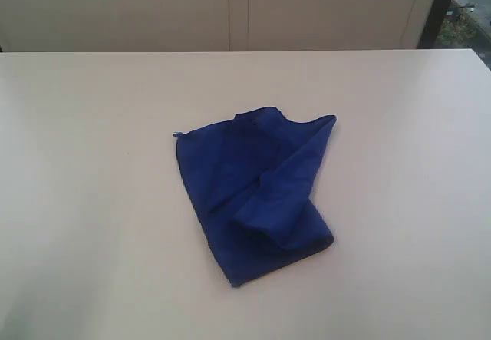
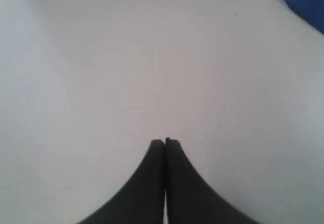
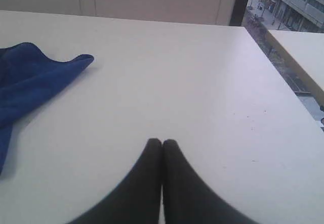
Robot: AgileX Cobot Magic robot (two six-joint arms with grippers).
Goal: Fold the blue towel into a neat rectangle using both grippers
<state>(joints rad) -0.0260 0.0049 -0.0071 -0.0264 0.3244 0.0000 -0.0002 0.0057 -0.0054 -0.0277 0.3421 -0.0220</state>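
Towel bunched mid-table, both grippers clenched on nothing

The blue towel [image 1: 230,171] lies loosely folded at the middle of the pale, smooth table [image 1: 92,202]. Its long axis runs far to near, slanting slightly right, and a plush flap is doubled over. The left gripper [image 2: 165,143] and right gripper [image 3: 162,142] are pressed closed above bare tabletop, apart from the cloth.

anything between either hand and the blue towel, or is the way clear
Nothing visible stands in the way. In the left wrist view only bare table lies between the shut left hand and a corner of the blue towel. In the right wrist view the stretch from the shut right hand to the towel is bare too.
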